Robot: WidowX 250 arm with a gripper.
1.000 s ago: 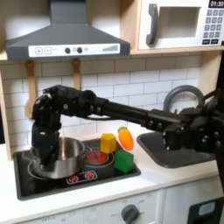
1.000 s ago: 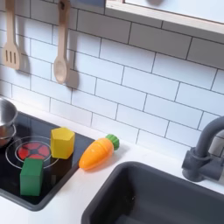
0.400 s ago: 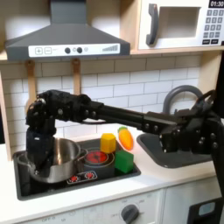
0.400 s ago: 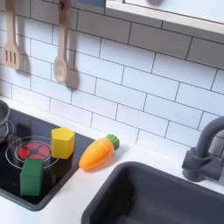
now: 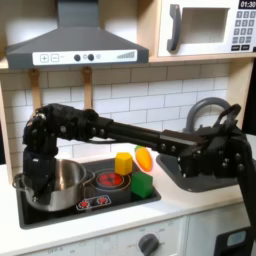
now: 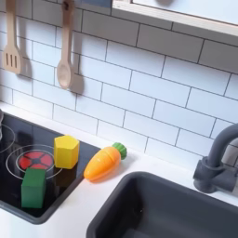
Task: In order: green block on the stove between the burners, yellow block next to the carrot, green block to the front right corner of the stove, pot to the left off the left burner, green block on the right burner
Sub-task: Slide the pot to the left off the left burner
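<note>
My claw (image 5: 38,180) reaches into the pot (image 5: 52,184); how tightly it grips I cannot tell. The pot has slid left, nearly off the stove's (image 5: 120,200) left edge. The green block (image 5: 142,184) waits at the near right corner for its burner (image 5: 110,180).

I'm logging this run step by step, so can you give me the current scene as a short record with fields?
pot: steel pot at the stove's end on the first exterior view's left, left handle past the panel edge
gripper: gripper down at the pot's rim; jaws' state unclear
green block: green block at the stove's front corner
yellow block: yellow block on the stove's edge, beside the carrot
burner: red-ringed burner uncovered
sink: dark sink on the second exterior view's right
</note>
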